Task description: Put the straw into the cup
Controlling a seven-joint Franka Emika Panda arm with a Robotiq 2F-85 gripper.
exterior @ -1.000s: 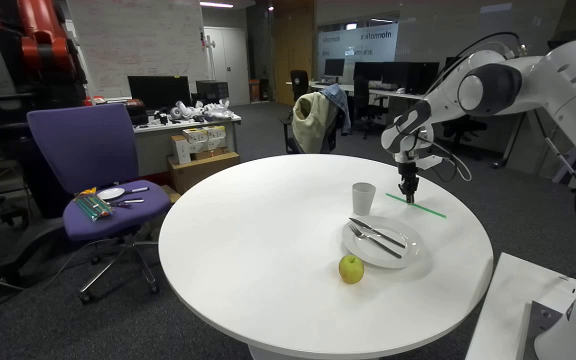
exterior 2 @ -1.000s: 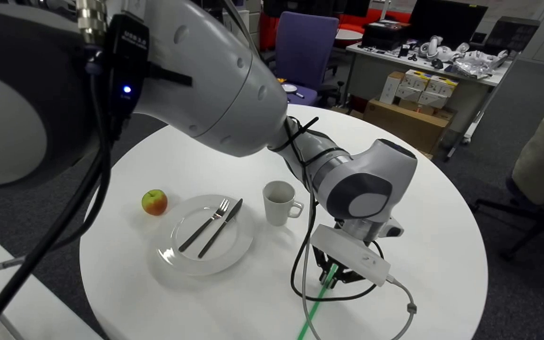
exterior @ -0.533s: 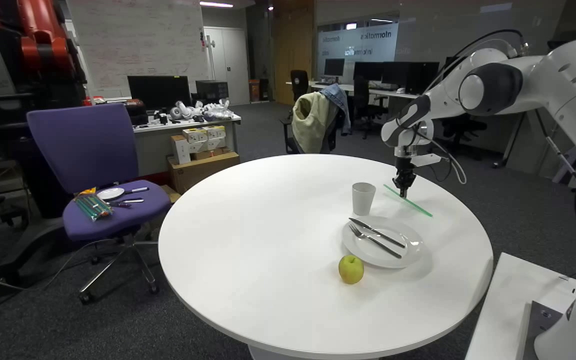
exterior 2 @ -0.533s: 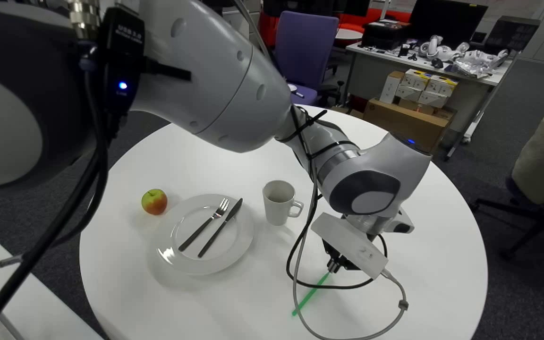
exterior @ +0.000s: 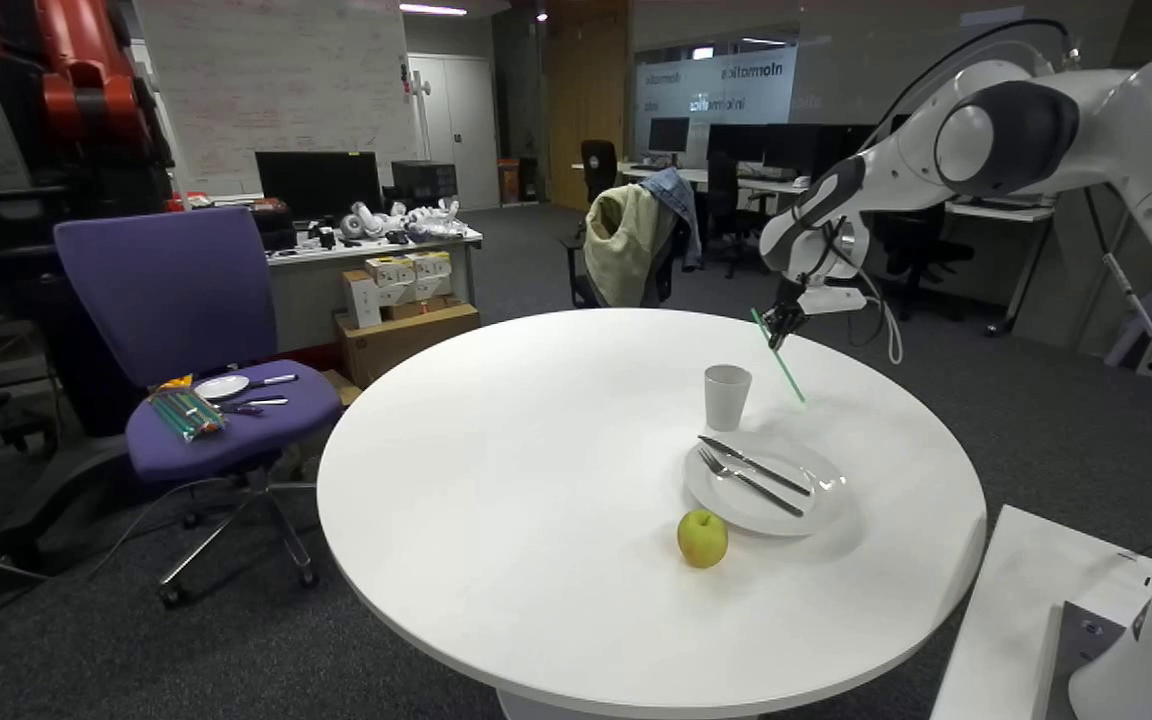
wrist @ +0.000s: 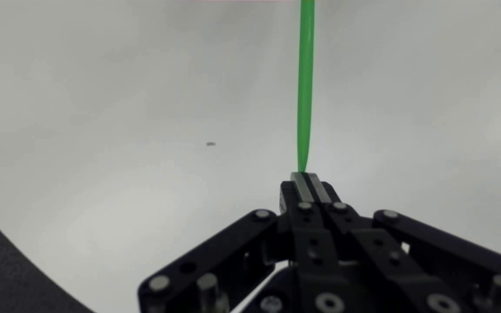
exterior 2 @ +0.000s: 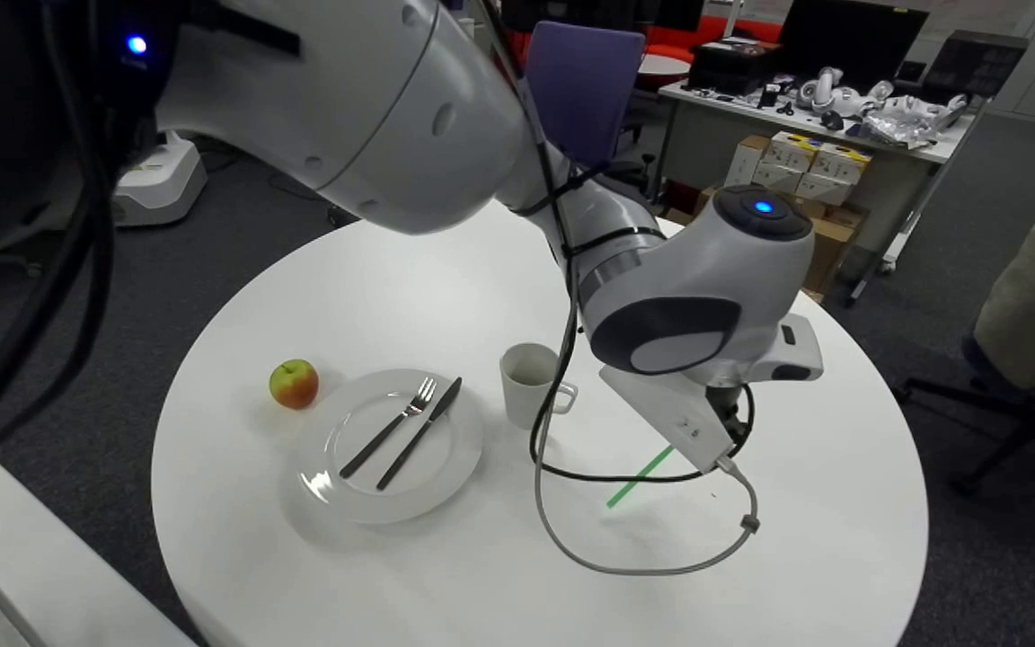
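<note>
1. In an exterior view the green straw point(exterior: 787, 371) slants in the pincer point(wrist: 306, 176), near the white mug point(exterior 2: 522, 395) but not in it; I cannot tell whether its lower end clears the round table point(exterior: 496, 500).
2. It looks like thin plastic tube, so I judge it very light, stiff along its length, yet easily squashed across (it narrows right at the pads point(wrist: 302, 188), perhaps pinched flat there).
3. The surface is probably smooth: the straw may swivel or slide if its tip catches the mug's rim. A kink is likelier than a break.
4. A hold above the middle suits insertion best, I think, and the present one sits there, the longer part pointing down; it likely needs turning more upright.
5. The pincer is drawn almost together: only a thin dark gap divides the pads, and they clasp the straw at their tips, touching nothing else that shows.
</note>
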